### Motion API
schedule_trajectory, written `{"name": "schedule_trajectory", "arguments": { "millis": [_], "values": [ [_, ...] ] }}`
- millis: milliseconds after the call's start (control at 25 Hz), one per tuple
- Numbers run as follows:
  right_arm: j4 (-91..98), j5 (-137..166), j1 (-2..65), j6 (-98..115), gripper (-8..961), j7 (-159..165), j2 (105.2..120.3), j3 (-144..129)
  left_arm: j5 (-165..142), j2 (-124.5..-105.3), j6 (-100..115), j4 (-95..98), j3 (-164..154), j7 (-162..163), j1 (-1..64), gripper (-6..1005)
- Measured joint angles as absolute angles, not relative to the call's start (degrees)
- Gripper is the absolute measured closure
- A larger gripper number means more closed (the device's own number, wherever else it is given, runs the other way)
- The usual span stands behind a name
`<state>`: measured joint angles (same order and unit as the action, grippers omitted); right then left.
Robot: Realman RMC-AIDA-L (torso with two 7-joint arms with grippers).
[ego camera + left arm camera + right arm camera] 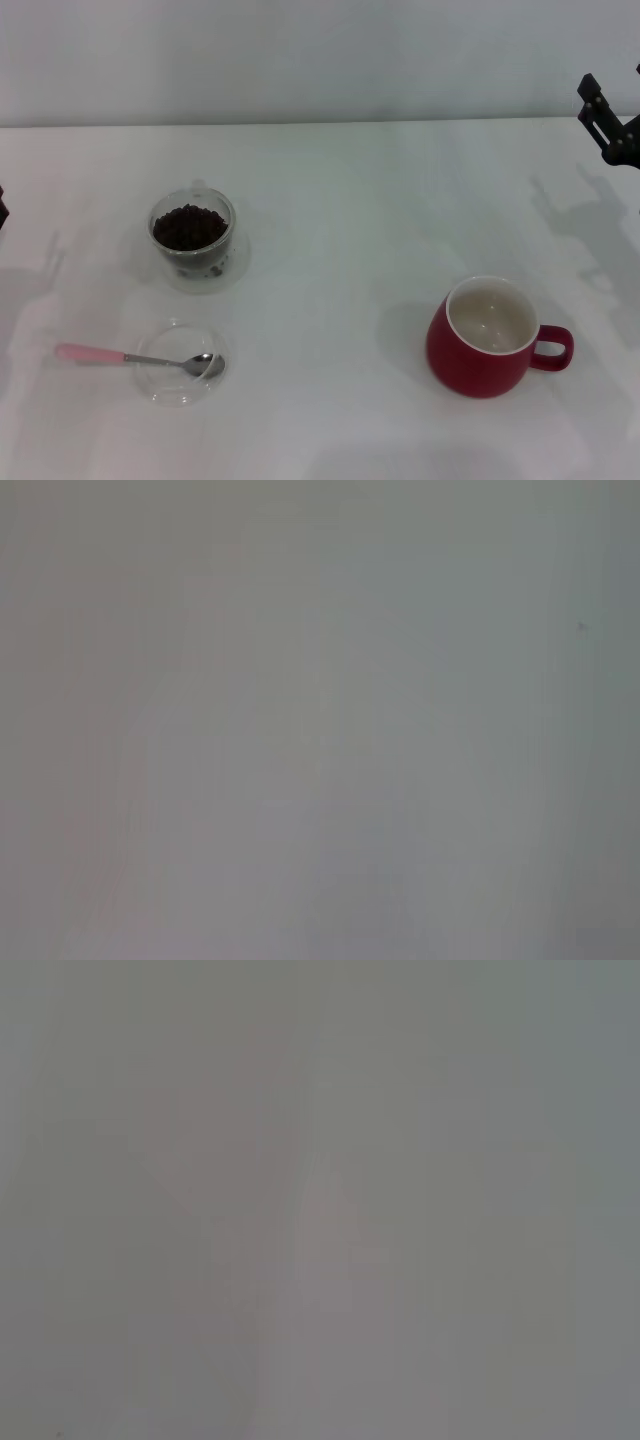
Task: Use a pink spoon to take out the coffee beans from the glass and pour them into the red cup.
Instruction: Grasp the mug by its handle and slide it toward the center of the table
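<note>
The glass [192, 238] stands at the left of the white table, filled with dark coffee beans [188, 226]. The pink spoon [120, 356] lies in front of it, its metal bowl resting on a flat clear lid [172, 380] and its pink handle pointing left. The red cup [488, 340] stands at the right front, white inside and empty, its handle to the right. My right gripper [608, 122] hangs at the far right edge, well away from the cup. Only a dark sliver of my left gripper [3, 206] shows at the left edge. Both wrist views show only blank pale surface.
The white table [340, 220] runs back to a pale wall. The glass stands on a clear round saucer-like base [232, 268].
</note>
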<state>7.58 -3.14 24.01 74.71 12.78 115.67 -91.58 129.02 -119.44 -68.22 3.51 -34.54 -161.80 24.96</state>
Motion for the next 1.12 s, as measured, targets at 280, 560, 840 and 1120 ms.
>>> {"name": "schedule_trajectory", "arguments": {
  "millis": [280, 560, 840, 1120],
  "values": [
    [7.57, -3.25, 23.76, 74.71, 229, 12.81, 115.66, -91.58, 129.02, -119.43, -68.27, 3.53, -34.44, -161.8, 24.96, 285],
    [7.45, -3.27, 23.32, 75.49, 229, 12.76, 115.6, -91.47, 129.02, -119.46, -68.48, 3.55, -34.22, -161.8, 25.19, 285],
    [7.17, -3.02, 21.98, 76.82, 230, 12.81, 115.33, -91.38, 129.02, -119.51, -69.02, 3.44, -34.57, -161.8, 25.03, 286],
    [7.5, -2.67, 17.29, 81.84, 229, 13.61, 114.53, -95.04, 129.02, -119.44, -69.11, 3.43, -34.28, -161.8, 24.52, 286]
  ]
}}
